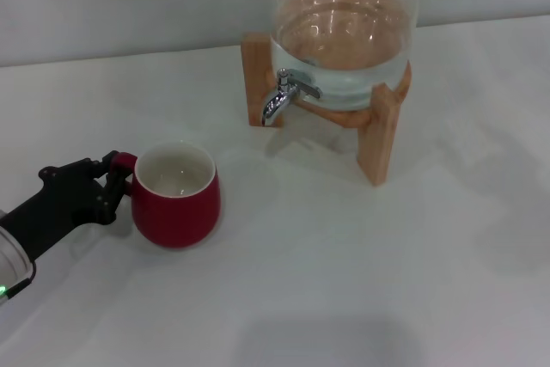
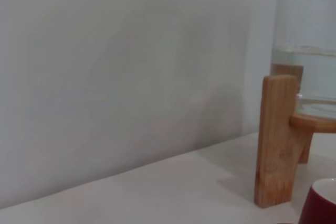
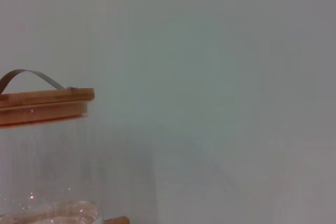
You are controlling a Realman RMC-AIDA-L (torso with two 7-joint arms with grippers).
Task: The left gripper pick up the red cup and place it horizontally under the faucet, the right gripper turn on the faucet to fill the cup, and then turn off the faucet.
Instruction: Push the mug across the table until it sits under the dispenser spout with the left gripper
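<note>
A white surface (image 1: pixel 361 281) fills the head view and meets a pale wall along its far edge. Toward the far right of centre stands a glass water jar (image 1: pixel 344 32), partly filled, cradled in a wooden stand (image 1: pixel 382 139) whose legs rest on the surface. The right wrist view shows the jar's wooden lid (image 3: pixel 44 106) with a thin metal handle arching over it.

The faucet (image 1: pixel 284 96) juts from the jar's lower front, between the stand's legs, its spout curving down toward the robot's left. Bare surface lies beneath it.

The red cup (image 1: pixel 176 195) sits upright on the surface, well apart from the stand and nearer the robot, to the left of the faucet. Its mouth opens upward, showing a white inside, and its small handle points to the robot's left. In the left wrist view only a sliver of the cup (image 2: pixel 320 205) shows, near one stand leg (image 2: pixel 275 140).

The left tool (image 1: pixel 116 180) reaches in from the lower left edge, its black fingers closed around the cup's handle. Open surface stretches between cup and faucet, and across the whole near and right side. The right tool is out of sight in every view.
</note>
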